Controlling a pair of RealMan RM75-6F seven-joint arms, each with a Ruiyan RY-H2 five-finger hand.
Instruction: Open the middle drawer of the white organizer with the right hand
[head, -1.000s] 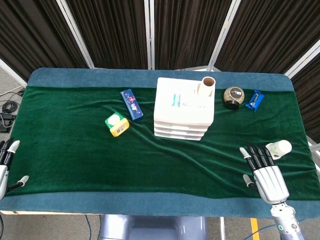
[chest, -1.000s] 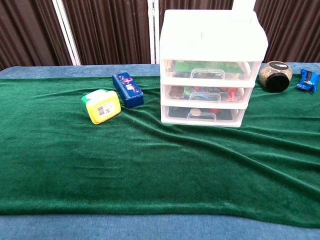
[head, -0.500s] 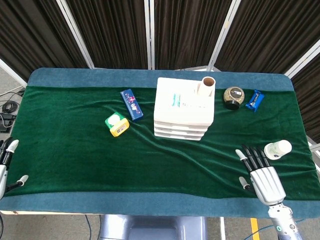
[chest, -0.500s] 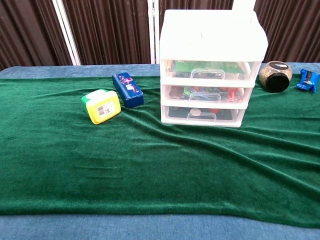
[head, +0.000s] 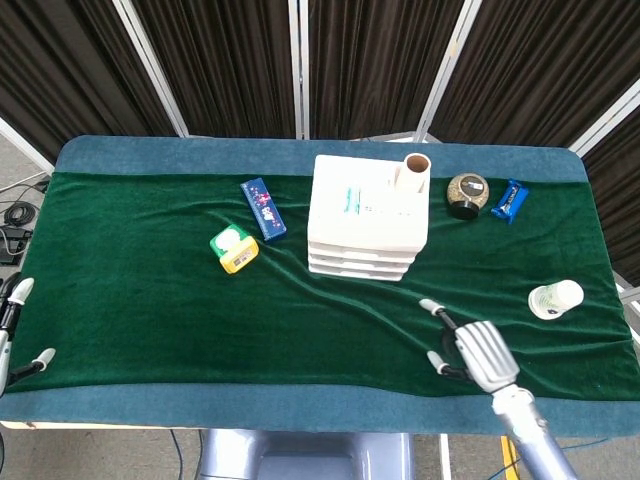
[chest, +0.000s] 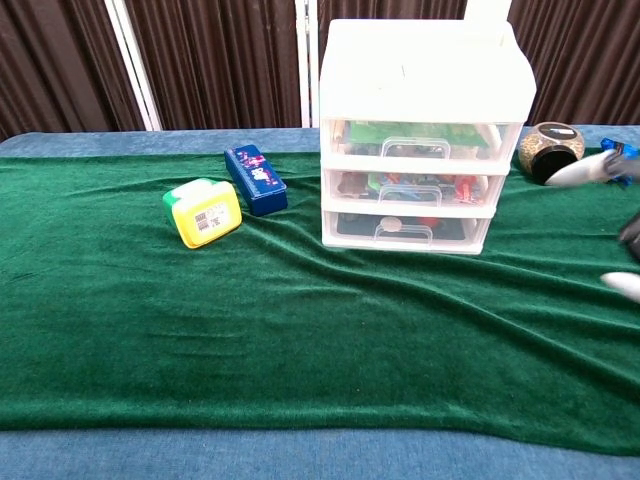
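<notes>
Drawer handling comes next: the right hand (head: 478, 352), fingers apart and empty, should hook the middle drawer (chest: 419, 190) at its clear handle and pull straight out. One left hand (head: 12, 325) idles, fingers spread, at the table's edge. One white organizer (head: 367, 217) (three drawers, all closed) sits mid-cloth.

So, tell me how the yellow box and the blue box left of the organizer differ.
The yellow box is short and chunky with a green-and-white top; the blue box is longer, narrower and dark blue with a small printed pattern. The yellow box shows a barcode label on its front face; the blue box shows none there. The yellow box sits nearer the table's front edge; the blue box lies behind it, closer to the white organizer. Both rest on the green cloth, apart from either robot hand.
</notes>
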